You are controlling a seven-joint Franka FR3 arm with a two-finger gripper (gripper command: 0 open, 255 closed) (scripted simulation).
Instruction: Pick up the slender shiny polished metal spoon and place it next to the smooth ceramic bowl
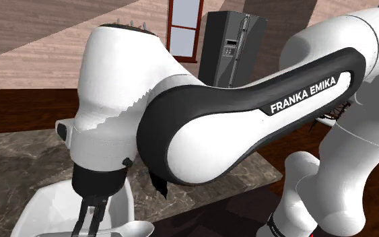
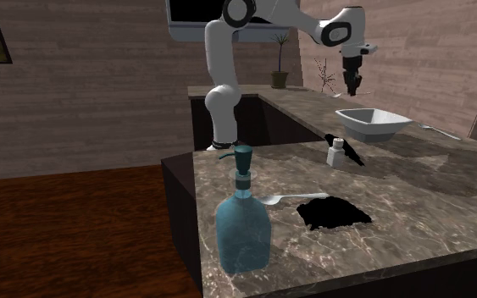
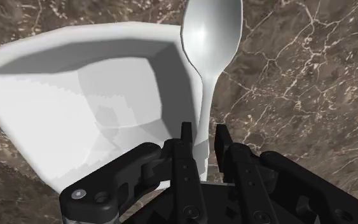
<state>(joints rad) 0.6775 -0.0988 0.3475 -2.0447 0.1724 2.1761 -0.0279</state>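
A shiny metal spoon sticks out ahead of my gripper, whose fingers are shut on its handle. Its rounded end hangs beside and above the rim of the white angular bowl, over the dark marble counter. In the shoulder view the gripper points down just above the bowl, and the spoon's head shows beside the bowl near the lower edge. In the second exterior view the gripper hovers well above the bowl at the counter's far end.
A blue soap dispenser stands at the near counter corner, with another spoon lying by it and a black patch beside that. A small white bottle stands mid-counter. Another utensil lies past the bowl. A dark fridge stands behind.
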